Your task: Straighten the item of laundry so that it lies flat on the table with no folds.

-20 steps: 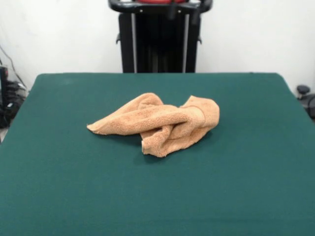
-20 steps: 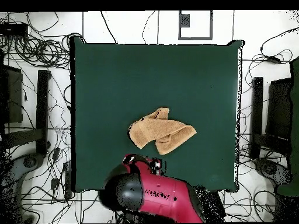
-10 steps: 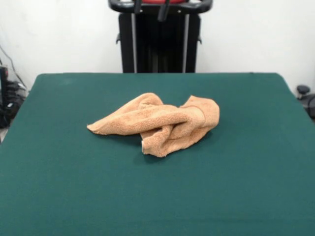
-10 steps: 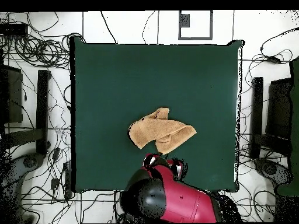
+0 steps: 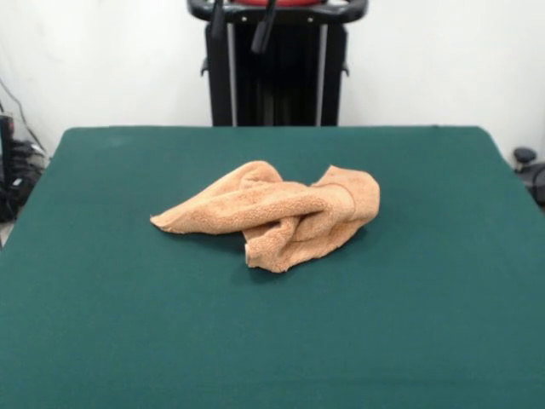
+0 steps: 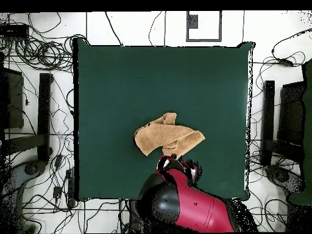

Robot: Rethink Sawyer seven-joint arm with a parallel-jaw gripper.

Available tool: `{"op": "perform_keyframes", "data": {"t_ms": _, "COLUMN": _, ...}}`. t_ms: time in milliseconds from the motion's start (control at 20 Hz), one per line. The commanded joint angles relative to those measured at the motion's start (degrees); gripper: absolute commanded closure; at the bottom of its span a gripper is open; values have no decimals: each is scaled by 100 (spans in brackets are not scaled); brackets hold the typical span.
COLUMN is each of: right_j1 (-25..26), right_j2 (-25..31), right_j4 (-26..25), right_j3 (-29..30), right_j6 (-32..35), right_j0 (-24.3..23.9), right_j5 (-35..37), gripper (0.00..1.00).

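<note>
Tan towel [image 5: 277, 215] lies crumpled mid-table [image 5: 409, 298], cables [image 6: 36, 52] ringing floor.

Colours shown: towel [image 5: 277, 213], light orange-tan terry, uniform in tone with no stripe discernible among its folds; the same tan in the overhead view [image 6: 167, 138]. Table [image 5: 409, 298], plain dark green cloth without pattern. Arm [image 6: 195, 207], glossy red shell with black joint sections. Gripper [image 5: 241, 24], black. Pedestal [image 5: 274, 81], black with pale vertical strips. Wall [image 5: 443, 60], white.
</note>
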Motion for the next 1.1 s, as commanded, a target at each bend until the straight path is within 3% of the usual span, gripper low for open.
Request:
{"op": "perform_keyframes", "data": {"t_ms": 50, "right_j1": 602, "right_j2": 272, "right_j4": 126, "right_j3": -146, "right_j6": 1024, "right_j0": -26, "right_j5": 45, "gripper": 0}}
{"op": "perform_keyframes", "data": {"t_ms": 350, "right_j1": 998, "right_j2": 627, "right_j4": 147, "right_j3": -236, "right_j6": 821, "right_j0": -302, "right_j5": -116, "gripper": 0}}
{"op": "perform_keyframes", "data": {"t_ms": 600, "right_j1": 1430, "right_j2": 852, "right_j4": 188, "right_j3": -137, "right_j6": 998, "right_j0": -464, "right_j5": -803, "gripper": 0}}
{"op": "perform_keyframes", "data": {"t_ms": 1100, "right_j1": 1536, "right_j2": 705, "right_j4": 320, "right_j3": -242, "right_j6": 1101, "right_j0": -294, "right_j5": -790, "gripper": 0}}
